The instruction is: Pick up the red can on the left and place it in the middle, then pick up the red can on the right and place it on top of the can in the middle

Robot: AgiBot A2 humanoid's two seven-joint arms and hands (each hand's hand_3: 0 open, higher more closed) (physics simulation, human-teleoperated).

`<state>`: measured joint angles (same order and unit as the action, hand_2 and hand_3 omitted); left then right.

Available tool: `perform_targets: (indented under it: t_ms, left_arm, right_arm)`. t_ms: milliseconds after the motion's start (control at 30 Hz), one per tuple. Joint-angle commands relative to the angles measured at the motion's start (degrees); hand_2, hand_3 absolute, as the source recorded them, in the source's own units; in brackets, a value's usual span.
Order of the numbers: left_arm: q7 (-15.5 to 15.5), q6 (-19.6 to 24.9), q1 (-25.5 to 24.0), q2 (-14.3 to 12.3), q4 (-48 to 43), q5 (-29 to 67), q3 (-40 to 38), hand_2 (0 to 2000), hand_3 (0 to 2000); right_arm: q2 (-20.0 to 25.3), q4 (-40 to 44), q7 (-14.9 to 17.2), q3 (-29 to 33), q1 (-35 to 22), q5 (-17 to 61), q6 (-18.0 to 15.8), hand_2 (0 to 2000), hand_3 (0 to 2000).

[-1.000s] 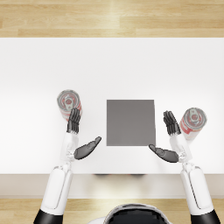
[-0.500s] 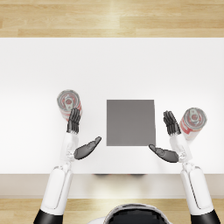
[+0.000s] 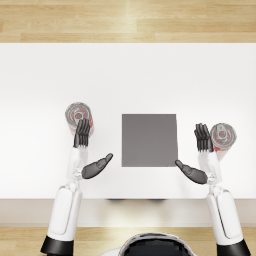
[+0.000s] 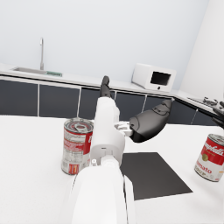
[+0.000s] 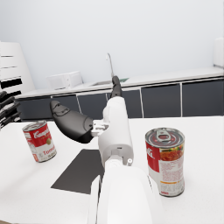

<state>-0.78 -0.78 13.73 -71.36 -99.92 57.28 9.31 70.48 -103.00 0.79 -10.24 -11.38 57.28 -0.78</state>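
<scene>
Two red soup cans stand upright on the white table [image 3: 128, 75]. The left can [image 3: 78, 116] [image 4: 77, 146] is just beside my left hand [image 3: 86, 150], whose fingertips reach its side while the thumb points toward the dark mat [image 3: 149, 140]. The right can [image 3: 223, 137] [image 5: 165, 161] stands next to my right hand [image 3: 199, 155], fingers alongside it, thumb spread inward. Both hands are open and hold nothing. The left wrist view also shows the right can [image 4: 211, 157]; the right wrist view shows the left can [image 5: 39, 141].
The dark grey square mat [image 4: 151, 173] lies flat in the middle between the cans. The table's front edge [image 3: 128, 199] runs just behind my wrists. A counter with sink and microwave [image 4: 154, 77] is far behind.
</scene>
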Motion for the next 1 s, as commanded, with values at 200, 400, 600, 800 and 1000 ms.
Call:
perform_targets:
  t_ms: [200,400,600,800,1000]
  left_arm:
    - [0.7,0.7,9.4,-2.8,8.2,12.7,-8.3,0,0]
    - [0.8,0.8,12.6,-3.6,16.4,22.6,-10.9,0,0]
    - [0.8,0.8,12.4,-4.2,26.1,24.1,-9.9,0,0]
    - [0.8,0.8,13.7,-5.0,32.3,24.3,-9.1,0,0]
    - [0.8,0.8,15.1,-5.8,35.6,24.3,-8.1,0,0]
  right_arm:
    - [0.9,-2.2,-0.7,10.0,-0.3,15.3,0.7,0,0]
    - [1.4,-2.9,-0.8,16.6,1.0,23.1,0.8,0,0]
    - [2.1,3.1,-0.8,19.1,3.0,24.2,0.8,0,0]
    - [2.7,9.4,-0.8,18.5,3.1,24.3,0.8,0,0]
    - [3.2,16.6,-0.8,17.2,1.8,24.3,0.8,0,0]
